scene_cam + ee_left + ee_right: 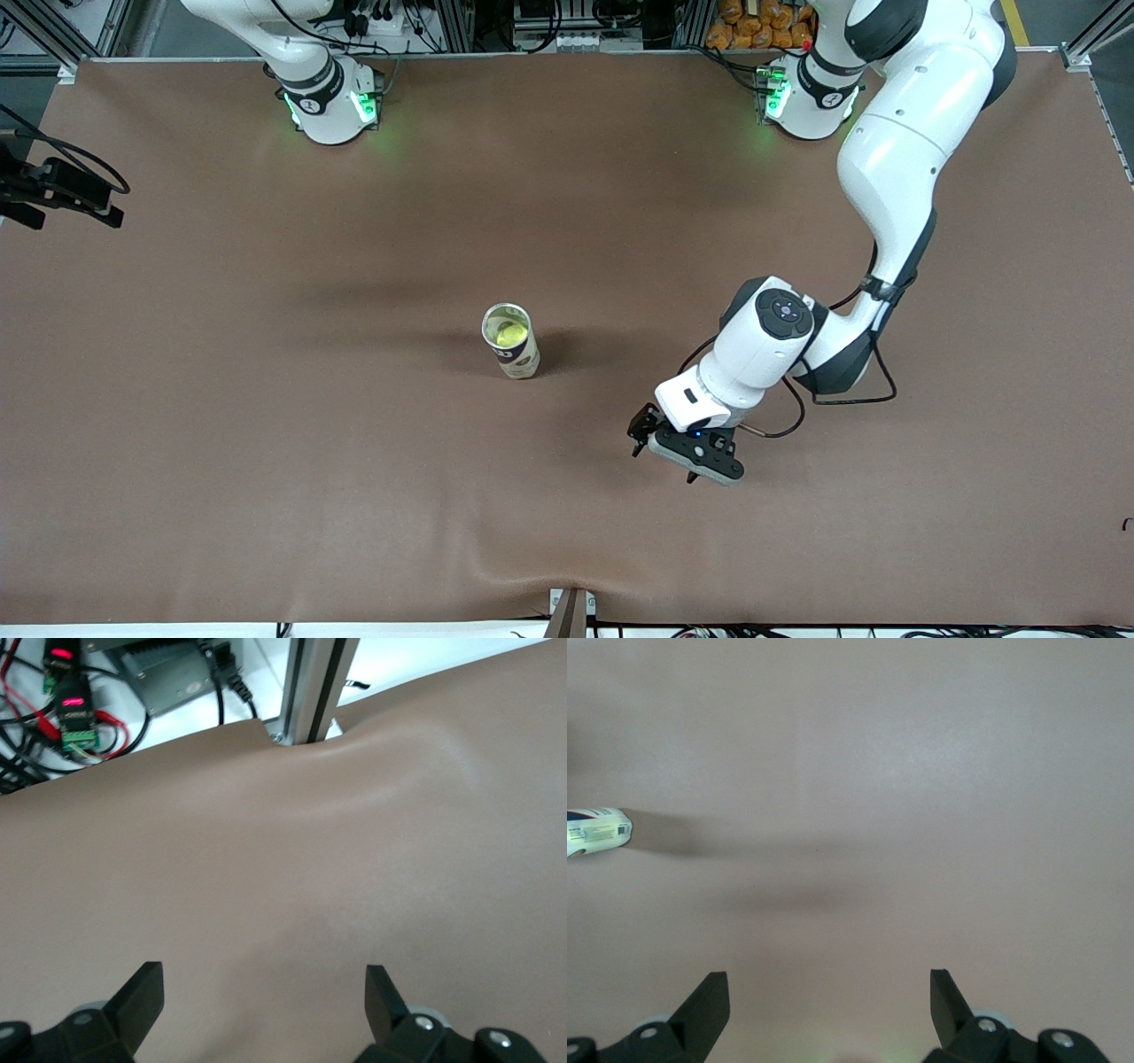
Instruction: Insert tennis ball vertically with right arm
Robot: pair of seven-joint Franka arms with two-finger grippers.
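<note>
An open tube can (511, 341) stands upright near the middle of the brown table. A yellow-green tennis ball (511, 334) sits inside it, seen through the open top. My left gripper (664, 465) hangs low over the mat, toward the left arm's end from the can, well apart from it. Its fingers are open and hold nothing (263, 979). My right gripper (828, 988) is open and empty above bare mat, with the can (598, 831) off at that view's edge. In the front view only the right arm's base, lower link (306, 66) and gripper show.
My black right gripper hangs above the right arm's end of the table. A metal post (571, 611) stands at the table's front edge, where the mat is wrinkled (390, 735). Cables and electronics (75, 713) lie off the table there.
</note>
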